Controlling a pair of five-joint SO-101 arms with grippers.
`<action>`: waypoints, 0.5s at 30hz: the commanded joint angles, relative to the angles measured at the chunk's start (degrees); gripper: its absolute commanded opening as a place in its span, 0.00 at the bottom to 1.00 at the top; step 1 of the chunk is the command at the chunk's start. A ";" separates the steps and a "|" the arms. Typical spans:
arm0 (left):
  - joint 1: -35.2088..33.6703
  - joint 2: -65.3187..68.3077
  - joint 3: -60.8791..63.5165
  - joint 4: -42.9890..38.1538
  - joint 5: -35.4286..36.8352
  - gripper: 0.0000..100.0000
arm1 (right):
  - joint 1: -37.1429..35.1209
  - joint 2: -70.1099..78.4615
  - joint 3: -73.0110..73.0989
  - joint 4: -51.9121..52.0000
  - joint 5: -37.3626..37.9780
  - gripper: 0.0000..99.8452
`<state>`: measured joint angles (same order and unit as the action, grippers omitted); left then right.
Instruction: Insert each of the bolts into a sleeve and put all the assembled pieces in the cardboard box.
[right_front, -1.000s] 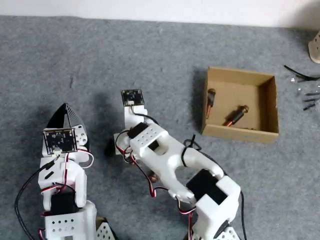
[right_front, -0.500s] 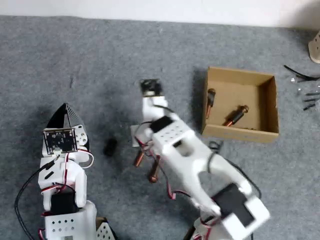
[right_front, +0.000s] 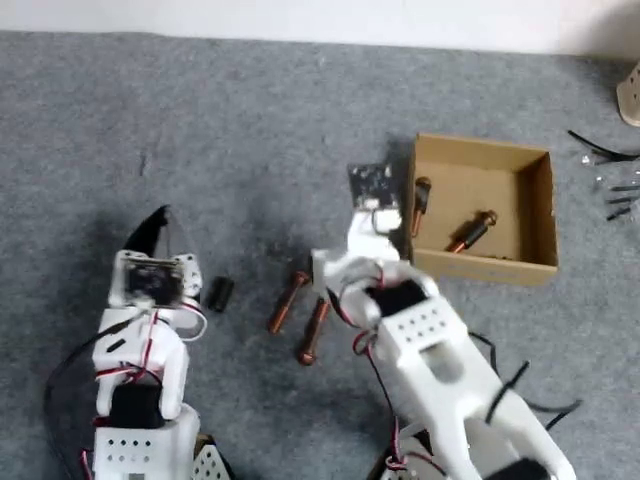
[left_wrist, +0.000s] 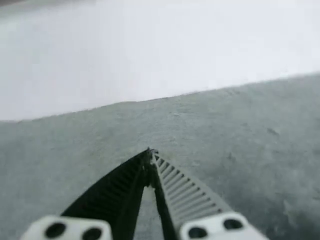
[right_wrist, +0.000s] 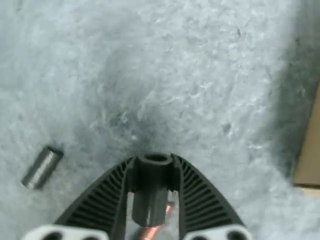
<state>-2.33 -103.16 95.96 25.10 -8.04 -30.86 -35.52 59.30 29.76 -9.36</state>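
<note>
Right gripper (right_wrist: 152, 161): fingers clenched on a dark held sleeve (right_wrist: 151, 187), upright between them, with a glint of copper at the end nearer the wrist. Over the grey tabletop (right_front: 250, 110), just left of the cardboard box (right_front: 478, 266); brown wall of that box at the edge of the right wrist view.

Left gripper (left_wrist: 151, 159): fingers pressed together tip to tip, nothing between them. At the near left of the tabletop, pointing toward the far side, well apart from the box.

Loose sleeve (right_front: 220, 293): dark and short, lying on the tabletop just right of the left arm's wrist, between that arm and the bolts. Same sleeve as a grey cylinder in the right wrist view (right_wrist: 42, 166).

Left bolt (right_front: 287, 302) and right bolt (right_front: 313, 331): copper-coloured, lying side by side on the tabletop, both slanted the same way, near each other but not touching, just left of the right arm.

Inside the box: wall piece (right_front: 420, 204) close along the left wall, slanted piece (right_front: 472, 231) near the middle of the floor, each copper with a dark part.

Far right, beyond the box: small dark parts (right_front: 612, 190) scattered on the tabletop.
</note>
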 joint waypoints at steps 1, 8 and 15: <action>4.44 -0.22 1.27 0.97 -1.93 0.01 | 0.92 -6.99 3.47 -2.86 7.30 0.00; 9.98 -0.13 -0.66 8.44 -2.02 0.01 | 6.46 -18.95 9.27 -2.86 5.63 0.00; 17.63 -0.13 -0.57 11.25 -6.33 0.01 | 7.87 -28.00 15.25 -2.86 6.07 0.00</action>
<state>12.44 -103.16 95.78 35.82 -13.49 -23.82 -59.52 73.98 28.97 -3.47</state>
